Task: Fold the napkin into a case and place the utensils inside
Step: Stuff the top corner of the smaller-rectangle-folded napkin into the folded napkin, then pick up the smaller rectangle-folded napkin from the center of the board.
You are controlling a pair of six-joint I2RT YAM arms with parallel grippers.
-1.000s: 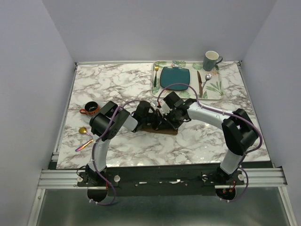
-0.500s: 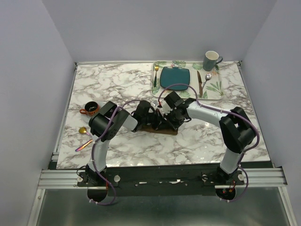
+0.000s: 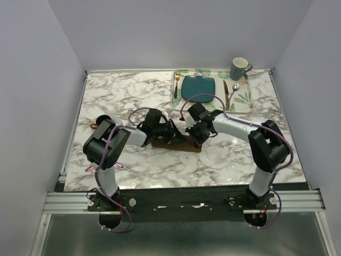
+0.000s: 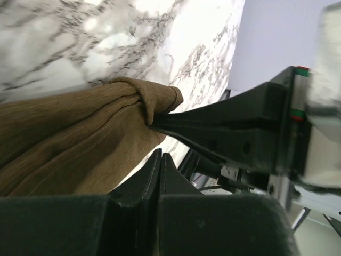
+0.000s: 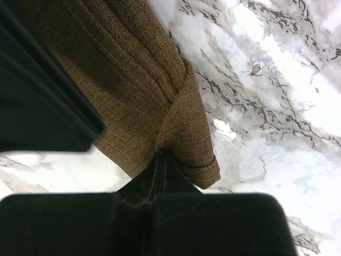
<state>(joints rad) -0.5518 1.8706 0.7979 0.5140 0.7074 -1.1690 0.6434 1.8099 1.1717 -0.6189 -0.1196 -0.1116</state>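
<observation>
Brown napkin (image 3: pixel 186 148) partly hidden beneath right end effector (image 3: pixel 196 137) gripping it.

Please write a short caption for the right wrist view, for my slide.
Right gripper pinches a fold of the brown napkin, marble table behind.

- napkin (image 5: pixel 144 80): brown cloth, coarse plain weave, matt, slightly fuzzy; stitched hem lines show along the fold.
- surface (image 3: pixel 133 90): white marble pattern with grey veins, smooth and glossy, patches of glare.
- right pincer (image 5: pixel 162 157): matt black, plastic-looking.
- plate (image 3: pixel 198 88), far side of the table: teal, smooth, faint sheen.
</observation>
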